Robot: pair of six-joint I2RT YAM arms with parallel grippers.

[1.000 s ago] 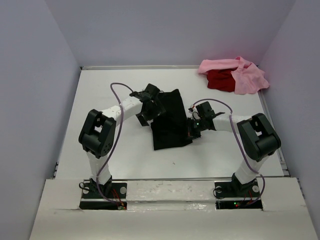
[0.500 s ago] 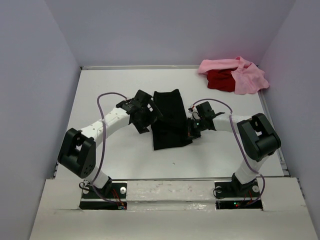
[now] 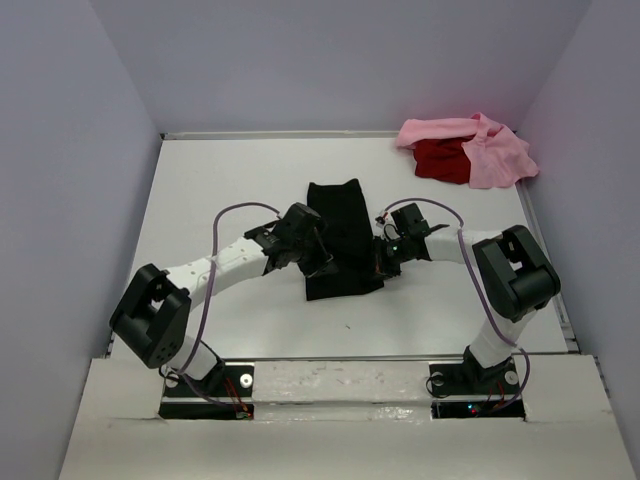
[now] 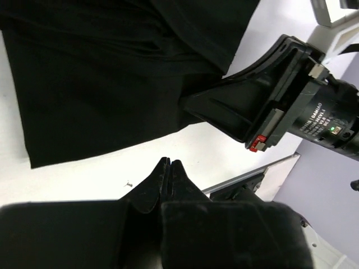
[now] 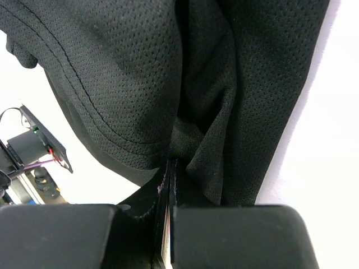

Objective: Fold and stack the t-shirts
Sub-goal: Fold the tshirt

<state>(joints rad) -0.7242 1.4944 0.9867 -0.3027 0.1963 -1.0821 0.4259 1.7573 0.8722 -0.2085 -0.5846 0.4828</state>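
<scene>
While the black t-shirt point(image 3: 338, 225) lies in a long strip mid-table, only your right gripper point(image 3: 381, 264) has hold of it.

The shirt runs lengthwise away from the arm bases, narrower at its far end and wider at the near hem, flat on the white table point(image 3: 220, 190). Your right gripper is clamped on a bunched fold at the shirt's right edge near that hem; in the right wrist view you see black mesh cloth pinched where its fingers point(image 5: 147, 200) meet. Your left gripper point(image 3: 320, 264) sits at the opposite, left edge, jaws pressed together with nothing between them, its fingertips point(image 4: 159, 176) raised above the cloth inside that edge. Well apart, in the far right corner, the light pink t-shirt point(image 3: 492, 155) lies crumpled over the red t-shirt point(image 3: 440, 160), both unfolded.
</scene>
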